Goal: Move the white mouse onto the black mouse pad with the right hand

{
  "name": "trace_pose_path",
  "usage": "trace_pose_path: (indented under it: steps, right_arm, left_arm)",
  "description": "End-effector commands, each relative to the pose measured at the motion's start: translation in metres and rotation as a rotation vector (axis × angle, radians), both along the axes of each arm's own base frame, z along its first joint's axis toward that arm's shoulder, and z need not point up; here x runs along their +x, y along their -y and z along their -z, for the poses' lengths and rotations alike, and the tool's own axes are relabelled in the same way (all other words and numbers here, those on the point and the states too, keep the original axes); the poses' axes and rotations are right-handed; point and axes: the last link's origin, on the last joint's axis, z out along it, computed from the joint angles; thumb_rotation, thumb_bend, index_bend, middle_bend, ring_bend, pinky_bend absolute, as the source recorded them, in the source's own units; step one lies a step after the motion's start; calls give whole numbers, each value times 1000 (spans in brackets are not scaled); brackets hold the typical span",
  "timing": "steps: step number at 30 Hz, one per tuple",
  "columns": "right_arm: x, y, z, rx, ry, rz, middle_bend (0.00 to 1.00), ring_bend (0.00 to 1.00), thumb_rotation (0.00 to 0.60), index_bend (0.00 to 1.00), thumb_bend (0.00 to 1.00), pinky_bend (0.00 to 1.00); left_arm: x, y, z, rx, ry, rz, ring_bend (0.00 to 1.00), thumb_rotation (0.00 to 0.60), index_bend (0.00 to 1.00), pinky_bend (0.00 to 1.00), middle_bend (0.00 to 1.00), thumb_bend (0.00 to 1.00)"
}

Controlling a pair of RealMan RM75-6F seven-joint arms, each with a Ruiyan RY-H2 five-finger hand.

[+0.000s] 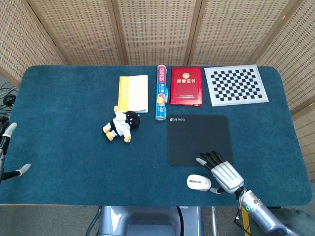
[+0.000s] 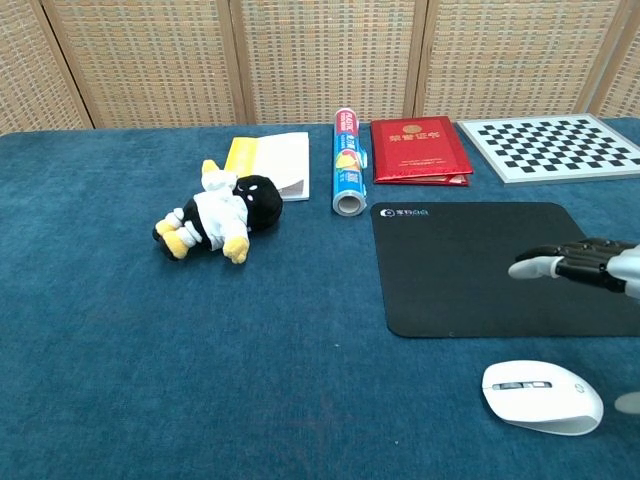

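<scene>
The white mouse (image 1: 199, 183) (image 2: 542, 396) lies on the blue cloth just in front of the black mouse pad (image 1: 199, 140) (image 2: 490, 265). My right hand (image 1: 221, 173) (image 2: 585, 265) hovers open just right of the mouse, its fingers spread and reaching over the pad's near right corner. It holds nothing and is not touching the mouse. My left hand (image 1: 6, 152) shows only as fingertips at the far left table edge, and what shows of it holds nothing.
A plush toy (image 1: 121, 125) lies left of the pad. Along the back stand a yellow-and-white booklet (image 1: 133, 93), a blue tube (image 1: 161, 99), a red certificate book (image 1: 185, 85) and a checkerboard (image 1: 236, 84). The table's front edge runs close in front of the mouse.
</scene>
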Motion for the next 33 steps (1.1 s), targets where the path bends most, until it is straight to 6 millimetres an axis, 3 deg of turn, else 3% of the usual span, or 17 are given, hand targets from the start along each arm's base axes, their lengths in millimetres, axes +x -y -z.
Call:
trace_pose_path:
  steps: [1, 11, 24, 27, 33]
  right_arm:
    - [-1, 2, 6, 15, -27, 22, 59, 0, 600, 65, 53, 23]
    - [2, -4, 20, 30, -14, 56, 98, 32, 600, 73, 53, 110]
    - [13, -4, 44, 31, -21, 72, 108, 41, 600, 91, 90, 124]
    - [16, -1, 46, 16, 1, 84, 166, 110, 600, 127, 165, 198]
    - [17, 1, 48, 2, 24, 85, 459, 437, 600, 343, 465, 492]
  left_arm:
    - [0, 0, 0, 0, 0, -1, 0, 600, 0, 0, 0, 0]
    - [0, -1, 0, 0, 3, -4, 0, 600, 0, 0, 0, 0]
    - [-2, -1, -2, 5, 8, -7, 0, 600, 0, 0, 0, 0]
    - [-2, -2, -2, 7, 11, -8, 0, 600, 0, 0, 0, 0]
    - [-3, -3, -2, 6, 12, -11, 0, 600, 0, 0, 0, 0]
